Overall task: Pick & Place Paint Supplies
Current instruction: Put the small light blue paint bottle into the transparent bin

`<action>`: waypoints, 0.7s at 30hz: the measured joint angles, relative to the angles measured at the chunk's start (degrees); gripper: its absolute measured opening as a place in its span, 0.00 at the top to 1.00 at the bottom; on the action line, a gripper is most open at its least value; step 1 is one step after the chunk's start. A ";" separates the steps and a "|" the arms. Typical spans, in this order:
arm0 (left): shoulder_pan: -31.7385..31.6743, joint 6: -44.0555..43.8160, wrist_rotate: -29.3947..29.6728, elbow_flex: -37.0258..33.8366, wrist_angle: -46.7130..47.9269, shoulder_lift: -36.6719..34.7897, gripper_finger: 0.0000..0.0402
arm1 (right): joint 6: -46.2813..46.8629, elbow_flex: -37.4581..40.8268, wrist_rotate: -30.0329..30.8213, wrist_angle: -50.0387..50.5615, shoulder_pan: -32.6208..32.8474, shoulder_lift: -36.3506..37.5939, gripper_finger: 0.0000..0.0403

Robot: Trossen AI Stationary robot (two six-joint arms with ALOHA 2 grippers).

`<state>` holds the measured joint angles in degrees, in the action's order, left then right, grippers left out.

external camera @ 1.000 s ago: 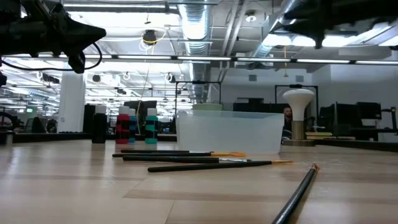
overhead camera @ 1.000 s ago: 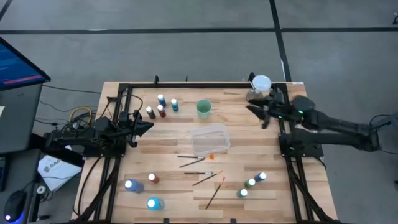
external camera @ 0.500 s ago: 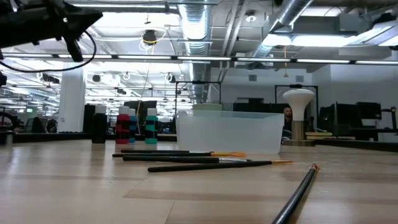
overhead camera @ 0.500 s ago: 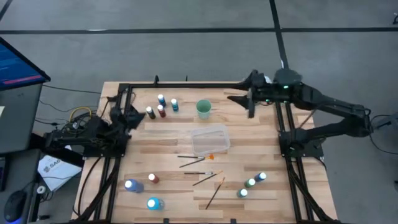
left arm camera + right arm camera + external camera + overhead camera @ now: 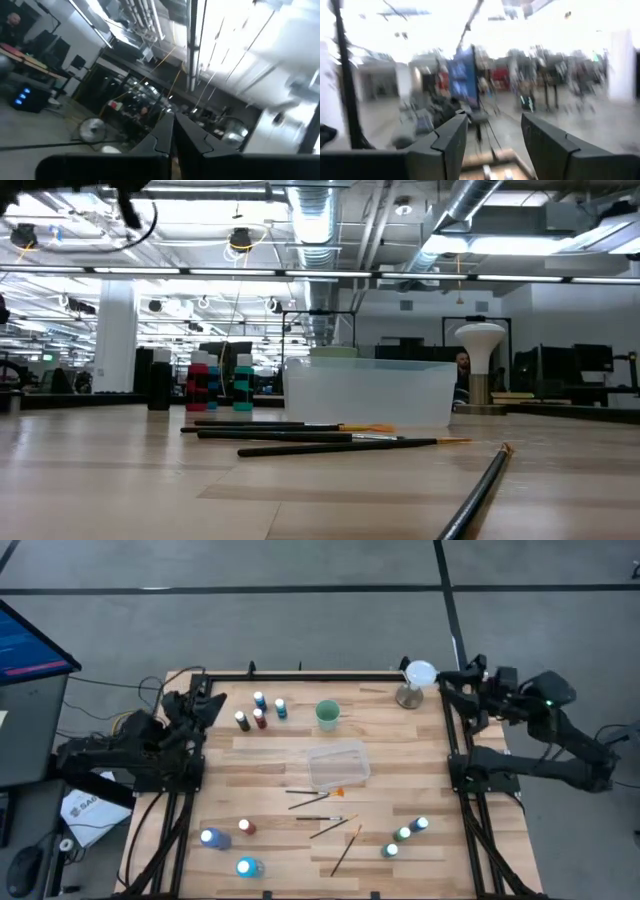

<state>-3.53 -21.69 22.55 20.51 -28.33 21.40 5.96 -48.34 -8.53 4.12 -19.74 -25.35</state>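
So nothing's actually been picked up yet as far as I can tell. The clear rectangular plastic tray (image 5: 338, 763) sits mid-desk and looks empty, and all the paint stuff is scattered on the pale wooden desk (image 5: 280, 835).

There's a cluster of small white-capped paint bottles (image 5: 259, 711) near the far left, beside a green plastic cup (image 5: 327, 715). A blue pair (image 5: 227, 851) sits at the near left, with a greenish trio (image 5: 404, 834) at the near right. The thin long paintbrushes (image 5: 325, 812) lie just on the near side of the tray.

Both arms are pulled back to their own desk edges. The left gripper (image 5: 203, 705) is up by the far left corner with its fingers (image 5: 165, 135) pressed together on nothing. The right gripper (image 5: 455, 690) hangs off the far right corner, near a white mushroom-shaped stand (image 5: 418, 675), fingers (image 5: 451, 135) apart and empty.

My guess is we're at the very start of a pick. Next, one arm needs to swing in over a bottle or brush; the left has to spread its fingers first.
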 joint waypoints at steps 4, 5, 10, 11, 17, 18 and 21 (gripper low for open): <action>0.00 5.19 -0.05 10.61 8.11 11.92 0.89 | 1.11 5.07 -0.93 -6.77 0.35 8.19 0.54; 0.00 6.32 -0.09 13.59 12.39 14.48 0.87 | 1.79 6.18 -0.58 -6.42 0.35 9.88 0.54; 0.00 11.33 -3.92 27.45 37.24 25.86 0.73 | 5.96 9.85 -0.07 -6.46 0.08 14.78 0.54; 0.01 12.38 -4.62 29.77 41.48 27.58 0.70 | 6.50 10.19 -0.16 -6.64 0.09 15.26 0.55; -4.23 7.84 -3.58 37.09 59.97 34.14 0.54 | 7.52 10.78 -0.02 -6.42 0.11 15.62 0.55; -5.89 6.83 -4.72 37.01 61.28 34.64 0.52 | 7.48 10.78 -0.06 -6.28 0.11 15.60 0.55; -11.17 8.30 -7.88 36.01 62.40 36.01 0.49 | 7.60 10.78 0.05 -6.03 0.11 15.59 0.55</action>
<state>-14.70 -13.39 14.67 56.52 34.07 57.41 13.56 -37.56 -8.48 -1.90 -19.64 -9.76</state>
